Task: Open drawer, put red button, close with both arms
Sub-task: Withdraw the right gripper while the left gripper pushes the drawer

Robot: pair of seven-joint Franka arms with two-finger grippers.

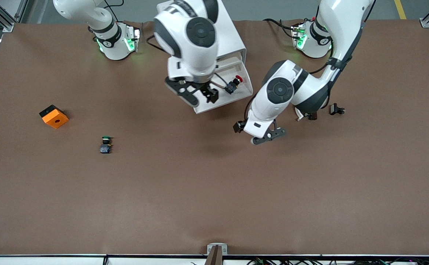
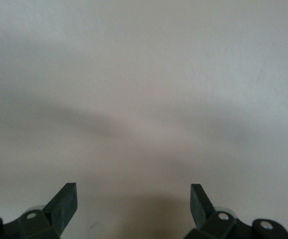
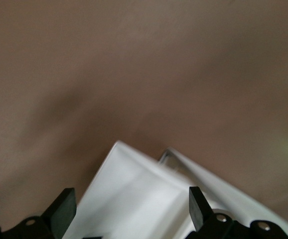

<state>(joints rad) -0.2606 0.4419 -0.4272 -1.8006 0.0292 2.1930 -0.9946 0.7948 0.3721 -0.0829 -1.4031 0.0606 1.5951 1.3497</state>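
Observation:
The white drawer (image 1: pixel 223 104) stands pulled out of the white cabinet (image 1: pixel 232 40). The red button (image 1: pixel 235 83), red cap on a dark body, lies inside the drawer. My right gripper (image 1: pixel 199 96) is open and empty over the drawer's front part, beside the button. In the right wrist view its fingers (image 3: pixel 64 209) are spread wide over the drawer's white wall (image 3: pixel 134 194). My left gripper (image 1: pixel 269 135) is open and empty over the bare table by the drawer's front corner. The left wrist view shows its spread fingers (image 2: pixel 67 199) before a plain pale surface.
A green-capped button (image 1: pixel 106 144) and an orange block (image 1: pixel 54 116) lie on the brown table (image 1: pixel 199 191) toward the right arm's end. Two small dark parts (image 1: pixel 336 109) lie near the left arm's elbow.

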